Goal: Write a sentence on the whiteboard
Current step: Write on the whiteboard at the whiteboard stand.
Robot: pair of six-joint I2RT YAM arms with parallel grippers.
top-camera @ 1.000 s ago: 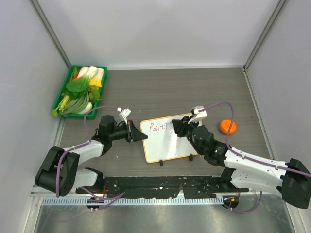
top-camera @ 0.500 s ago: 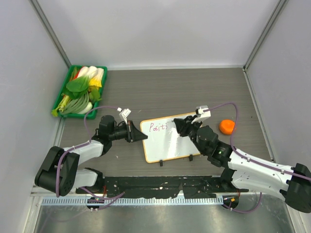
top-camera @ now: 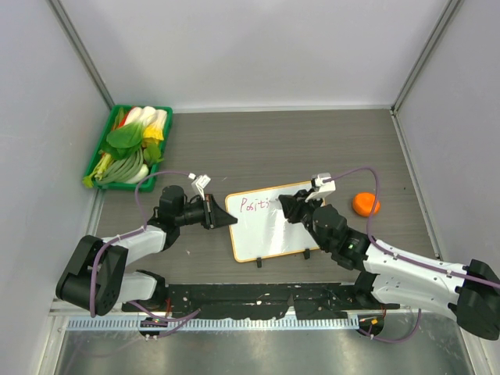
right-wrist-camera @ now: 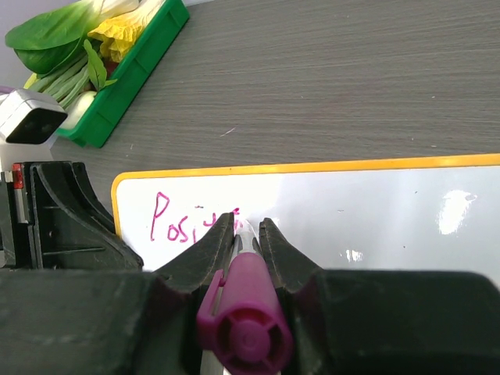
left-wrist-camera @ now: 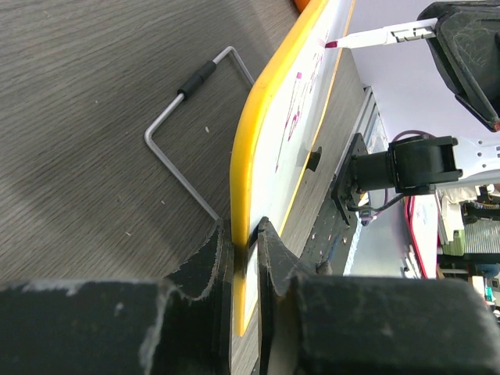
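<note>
whiteboard (top-camera: 269, 223): placed mid-counter (top-camera: 312, 141), between the two arms, slightly skewed; orange frame, two black clip feet (top-camera: 258, 263) seen on the near edge. Whether it is lying flat or propped up cannot be told from the top view.
sentence (top-camera: 258, 205): only the start is written, in pink-purple letters at the upper left of the board, read as roughly "Posit"; the last strokes are hidden behind the right pincer's fingers in the right wrist view.
left pincer (left-wrist-camera: 244, 234): clamped tight on the board's left edge, with the frame pinched between both fingers.
right pincer (right-wrist-camera: 248, 226): squeezed shut on a marker (right-wrist-camera: 246, 328), which is gripped between the two fingers with its purple cap end toward the wrist camera.
marker tip: pressed to the board face just after the last letter, as seen in the left wrist view.
wire stand (left-wrist-camera: 187, 117): a bent metal loop seen on the counter behind the board.
green tray (top-camera: 129, 144): filled with leafy vegetables, at the far left, well apart from the board.
orange (top-camera: 365, 204): set on the counter just right of the board, near the right arm.
</note>
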